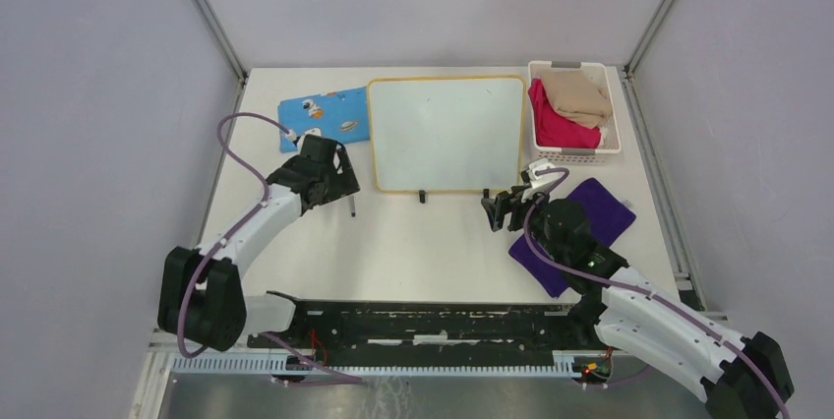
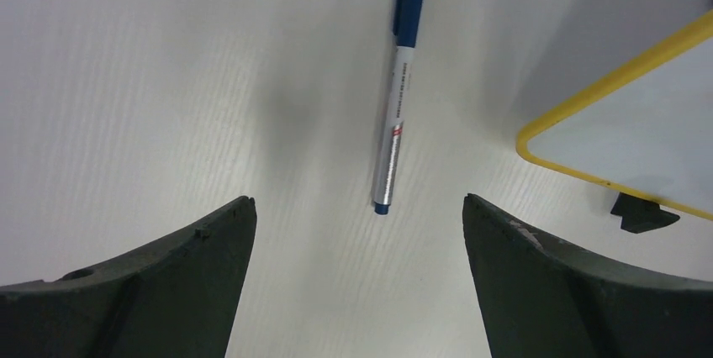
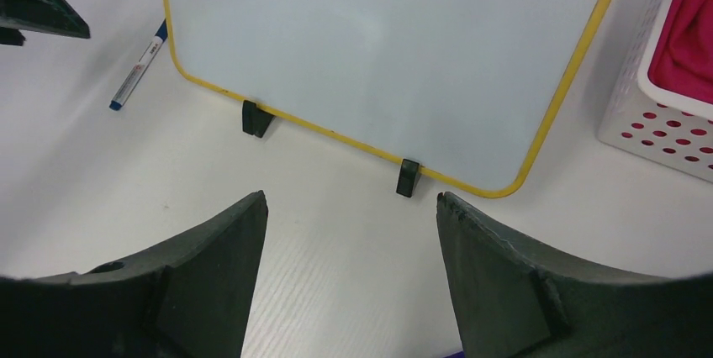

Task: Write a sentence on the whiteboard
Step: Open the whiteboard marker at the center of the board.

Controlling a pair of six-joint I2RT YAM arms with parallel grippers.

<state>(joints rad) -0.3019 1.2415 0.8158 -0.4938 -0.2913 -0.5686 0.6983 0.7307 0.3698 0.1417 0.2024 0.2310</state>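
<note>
The left pincer [image 2: 357, 201] is wide open and empty, a silver blue-capped marker pen [image 2: 395, 97] lying just ahead. The right pincer [image 3: 351, 196] is open and empty too; the white yellow-rimmed whiteboard [image 3: 378, 47] stands propped up just before it.

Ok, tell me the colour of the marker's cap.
The marker's cap is dark blue, clearest in the left wrist view.

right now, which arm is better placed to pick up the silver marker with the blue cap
Left. The left gripper, open, hangs right by the silver blue-capped marker, which lies just ahead of its fingers. The right gripper is farther off, at the yellow-rimmed whiteboard's other near corner.
</note>
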